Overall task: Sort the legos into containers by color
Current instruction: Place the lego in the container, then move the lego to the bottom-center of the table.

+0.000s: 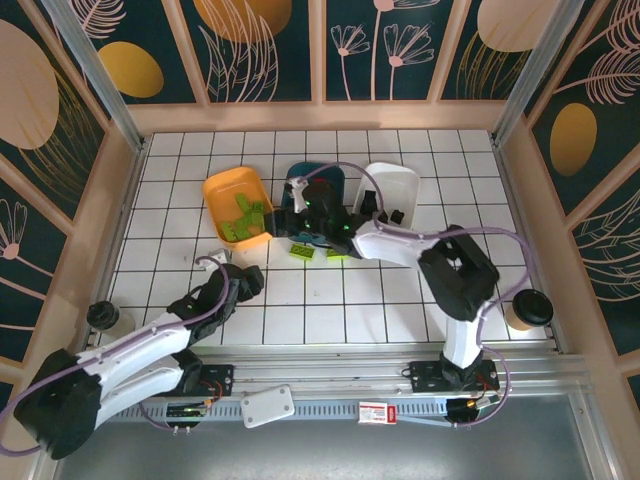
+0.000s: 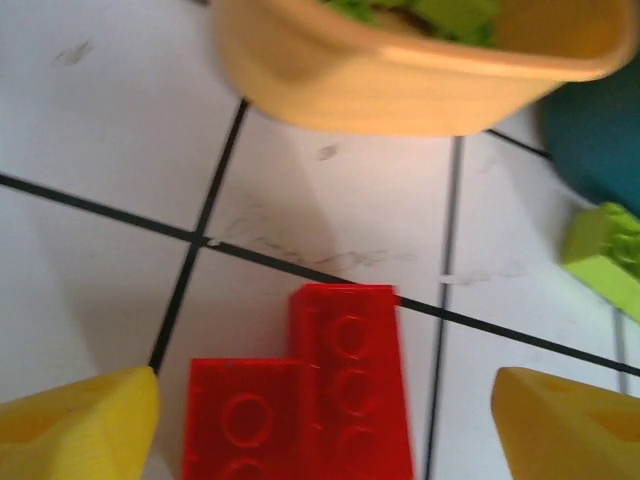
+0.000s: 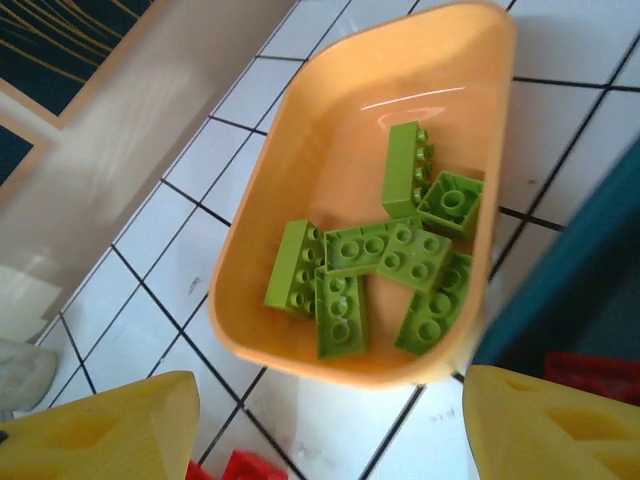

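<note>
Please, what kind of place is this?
Probably a robot test cell, not a home: gridded white table, printed wall panels, and a left arm and right arm bolted at its edge.

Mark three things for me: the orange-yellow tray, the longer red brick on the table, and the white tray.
orange-yellow tray (image 3: 440, 90), right wrist view, bare floor at its far end.
longer red brick (image 2: 350, 380), left wrist view, hollow underside.
white tray (image 1: 400, 185), top external view, bare inner floor.

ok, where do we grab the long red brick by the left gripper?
Far end, from above, across its narrow width. The long red brick lies flat, studs down; only that end clears the short red brick lying against it.
</note>
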`<move>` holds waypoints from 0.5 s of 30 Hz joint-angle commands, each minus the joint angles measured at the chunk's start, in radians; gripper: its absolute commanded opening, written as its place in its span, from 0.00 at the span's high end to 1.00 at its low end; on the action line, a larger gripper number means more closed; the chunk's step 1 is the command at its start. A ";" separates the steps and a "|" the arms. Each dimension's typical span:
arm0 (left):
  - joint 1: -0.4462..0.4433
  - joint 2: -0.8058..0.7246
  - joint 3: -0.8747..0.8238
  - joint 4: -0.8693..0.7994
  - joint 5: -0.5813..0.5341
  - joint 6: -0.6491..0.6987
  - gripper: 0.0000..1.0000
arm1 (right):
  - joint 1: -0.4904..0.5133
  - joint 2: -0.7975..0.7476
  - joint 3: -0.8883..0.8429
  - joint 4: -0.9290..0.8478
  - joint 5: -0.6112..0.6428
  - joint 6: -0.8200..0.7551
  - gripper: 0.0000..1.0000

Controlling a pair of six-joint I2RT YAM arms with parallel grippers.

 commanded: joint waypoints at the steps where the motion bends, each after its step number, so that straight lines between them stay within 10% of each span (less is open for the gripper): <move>1: 0.048 0.095 0.014 0.110 0.075 0.043 0.20 | -0.007 -0.143 -0.116 0.083 0.042 0.011 0.29; 10: 0.065 0.325 0.076 0.231 0.264 0.101 0.49 | -0.042 -0.459 -0.407 0.065 0.139 0.018 0.29; 15: -0.083 0.469 0.221 0.227 0.260 0.117 0.53 | -0.074 -0.566 -0.490 0.055 0.156 0.031 0.29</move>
